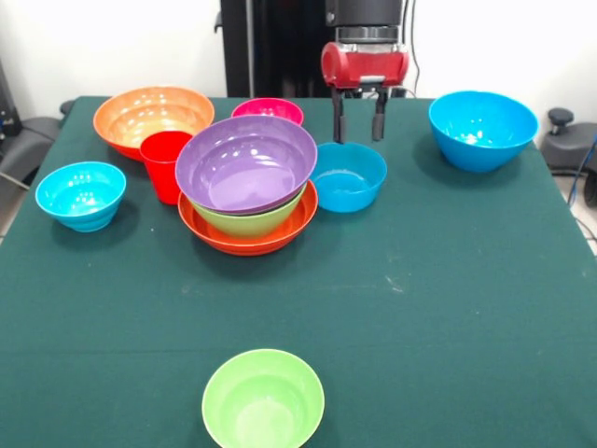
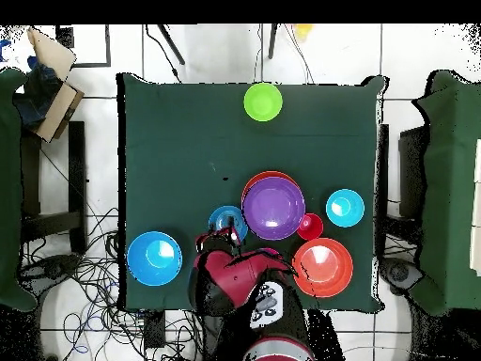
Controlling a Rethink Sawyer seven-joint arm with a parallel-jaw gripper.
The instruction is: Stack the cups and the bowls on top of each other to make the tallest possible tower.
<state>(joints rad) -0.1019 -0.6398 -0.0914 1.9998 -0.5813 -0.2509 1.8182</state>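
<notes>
The tower is a wide orange bowl holding a green bowl with the wide purple bowl on top; from overhead the purple bowl covers it. My gripper is open and empty. It hangs above a blue bowl that stands right of the tower. The red cup stands upright at the tower's left. A second orange bowl and the magenta bowl stand behind it. Loose bowls: blue at the left, blue at the far right, green at the front.
The dark green table has a wide bare stretch between the tower and the front green bowl. In the overhead view my red arm covers the table edge near the base, and the magenta bowl is hidden there.
</notes>
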